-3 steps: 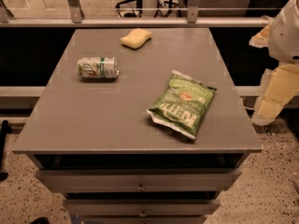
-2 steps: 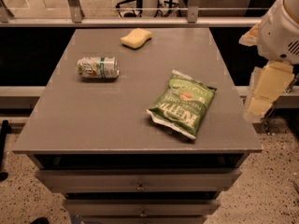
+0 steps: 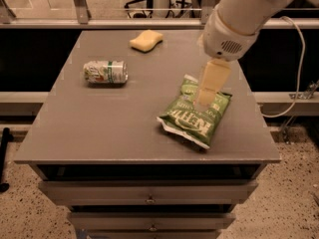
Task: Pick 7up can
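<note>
The 7up can (image 3: 105, 72) lies on its side on the left part of the grey table (image 3: 99, 128). It is silver-white with green lettering and shiny ends. My gripper (image 3: 205, 99) hangs from the white arm (image 3: 239, 14) that comes in from the upper right. It points down over the upper part of the green chip bag (image 3: 194, 118), well to the right of the can and apart from it. It holds nothing that I can see.
A yellow sponge (image 3: 146, 40) lies at the back of the table. The table has drawers (image 3: 149, 193) under its front edge. A rail (image 3: 99, 24) runs behind the table. A white cable (image 3: 299, 59) hangs on the right.
The arm has swung left from beside the table's right edge to over the table, and the gripper now hangs above the chip bag. The can, bag and sponge have not moved.
</note>
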`<state>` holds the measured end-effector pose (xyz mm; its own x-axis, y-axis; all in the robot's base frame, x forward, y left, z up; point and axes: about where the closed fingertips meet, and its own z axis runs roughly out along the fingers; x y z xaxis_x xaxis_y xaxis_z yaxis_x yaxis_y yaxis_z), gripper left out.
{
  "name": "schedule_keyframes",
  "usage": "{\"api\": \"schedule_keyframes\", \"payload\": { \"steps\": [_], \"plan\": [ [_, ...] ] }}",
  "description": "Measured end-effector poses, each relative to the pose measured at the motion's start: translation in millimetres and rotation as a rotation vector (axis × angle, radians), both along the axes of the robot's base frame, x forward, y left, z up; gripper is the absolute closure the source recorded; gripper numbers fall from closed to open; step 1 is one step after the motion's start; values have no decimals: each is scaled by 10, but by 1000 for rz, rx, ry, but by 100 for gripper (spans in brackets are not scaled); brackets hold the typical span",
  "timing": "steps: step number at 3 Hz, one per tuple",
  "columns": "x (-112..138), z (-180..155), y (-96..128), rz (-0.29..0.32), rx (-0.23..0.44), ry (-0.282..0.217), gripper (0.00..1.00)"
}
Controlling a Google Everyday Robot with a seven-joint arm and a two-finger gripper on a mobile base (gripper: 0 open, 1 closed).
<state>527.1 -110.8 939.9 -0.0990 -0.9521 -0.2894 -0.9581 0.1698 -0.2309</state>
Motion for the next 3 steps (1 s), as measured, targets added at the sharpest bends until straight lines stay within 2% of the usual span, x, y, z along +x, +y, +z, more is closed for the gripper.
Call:
{"api": "schedule_keyframes", "payload": {
  "steps": [1, 2, 3],
  "plan": [
    [439, 21, 534, 19, 56, -46, 0],
    [472, 19, 579, 21, 70, -42, 0],
    [627, 14, 794, 30, 137, -26, 0]
  ]
}}
